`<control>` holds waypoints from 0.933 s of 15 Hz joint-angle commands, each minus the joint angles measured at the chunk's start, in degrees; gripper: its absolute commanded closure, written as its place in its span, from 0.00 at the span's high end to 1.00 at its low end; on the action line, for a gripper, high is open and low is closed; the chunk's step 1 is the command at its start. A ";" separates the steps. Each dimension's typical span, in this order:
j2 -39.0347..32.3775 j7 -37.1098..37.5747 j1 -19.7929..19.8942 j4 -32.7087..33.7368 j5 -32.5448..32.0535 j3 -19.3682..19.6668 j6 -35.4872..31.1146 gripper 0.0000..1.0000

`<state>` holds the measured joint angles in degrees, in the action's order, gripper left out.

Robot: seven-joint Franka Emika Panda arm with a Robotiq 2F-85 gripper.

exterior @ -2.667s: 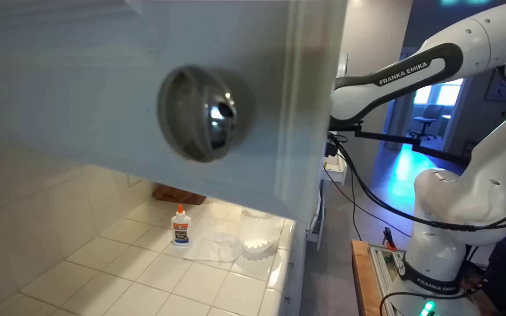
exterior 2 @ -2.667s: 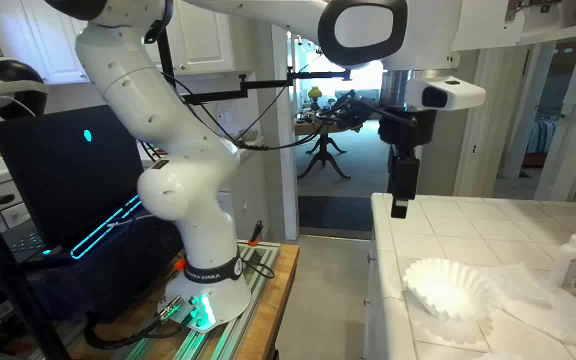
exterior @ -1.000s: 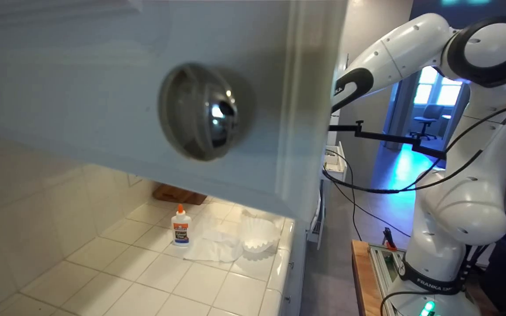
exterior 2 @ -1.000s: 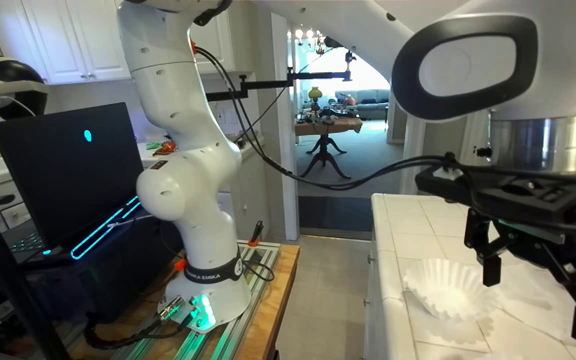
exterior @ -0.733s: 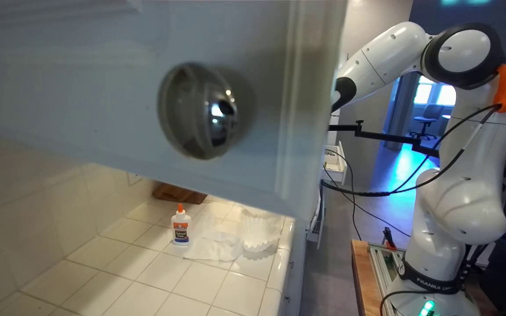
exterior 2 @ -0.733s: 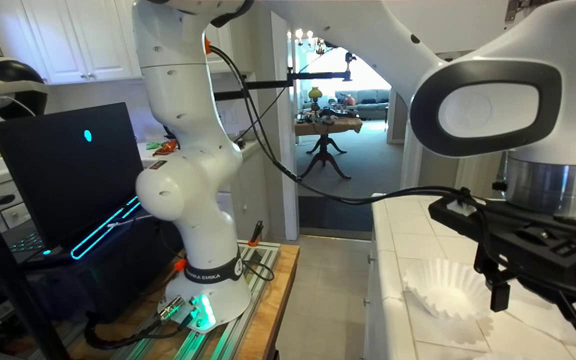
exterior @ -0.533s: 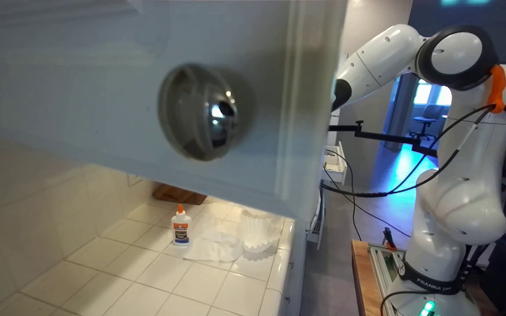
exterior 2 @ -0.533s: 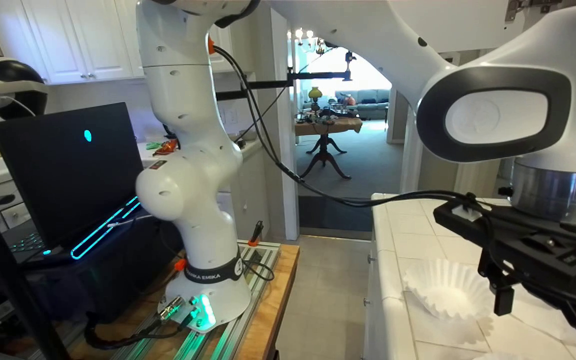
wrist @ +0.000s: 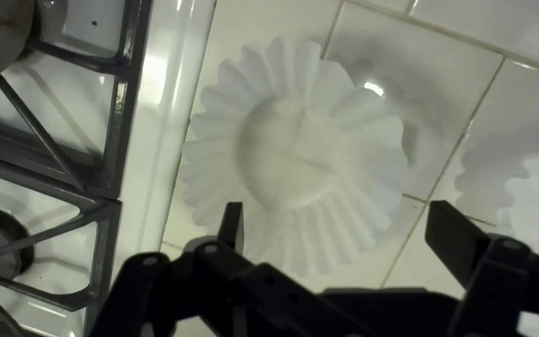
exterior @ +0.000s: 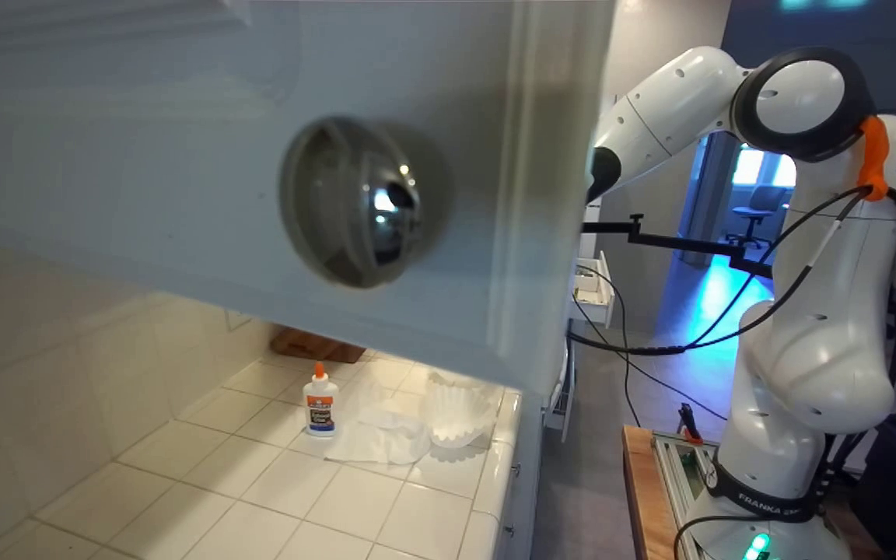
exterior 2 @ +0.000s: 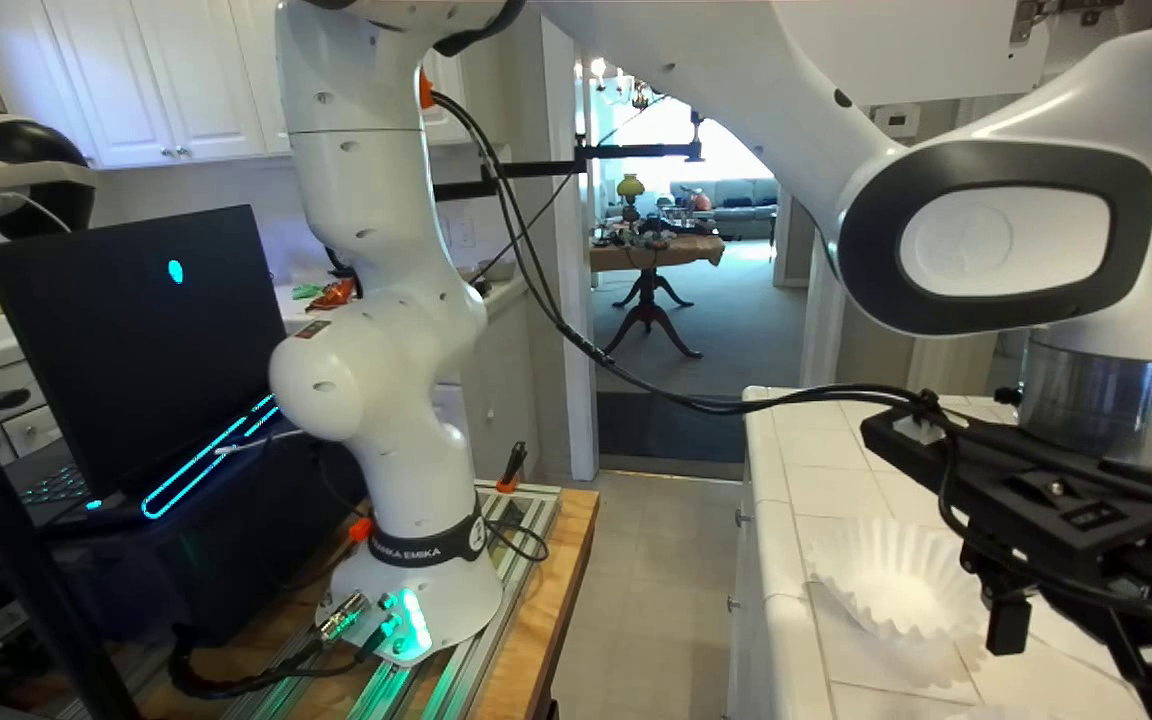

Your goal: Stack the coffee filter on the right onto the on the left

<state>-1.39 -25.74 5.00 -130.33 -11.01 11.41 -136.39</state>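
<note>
Filter sits mid-frame in the wrist view. The claw gapes, empty, probably spread wide to pinch it.

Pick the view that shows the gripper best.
The wrist view. It catches the gripper with both fingertips in frame, clearly apart. In an exterior view a fingertip shows, but the frame cuts the gripper off. In an exterior view a cabinet door covers much of the picture; no gripper visible.
</note>
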 commanded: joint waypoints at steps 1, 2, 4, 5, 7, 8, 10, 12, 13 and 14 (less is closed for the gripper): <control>-2.32 5.89 0.53 0.83 -2.02 -2.04 2.07 1.00; -2.72 6.88 0.42 0.63 -2.25 -2.39 1.65 1.00; -3.44 8.86 0.35 0.28 -3.51 -2.91 0.10 1.00; -3.66 10.19 0.30 0.07 -4.69 -3.06 -0.60 1.00; -4.10 11.84 0.35 -0.17 -6.84 -3.20 -2.19 1.00; -4.42 12.16 0.38 -0.16 -7.50 -3.24 -2.58 1.00; -4.94 11.95 0.48 -0.16 -7.47 -3.32 -2.74 1.00; -5.36 11.77 0.51 -0.18 -7.32 -3.33 -2.86 1.00; -5.48 11.74 0.53 -0.20 -7.28 -3.31 -2.94 1.00; -5.59 11.62 0.55 -0.17 -7.16 -3.31 -2.96 0.93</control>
<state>-6.22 -15.58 4.97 -130.35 -16.48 8.66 -137.90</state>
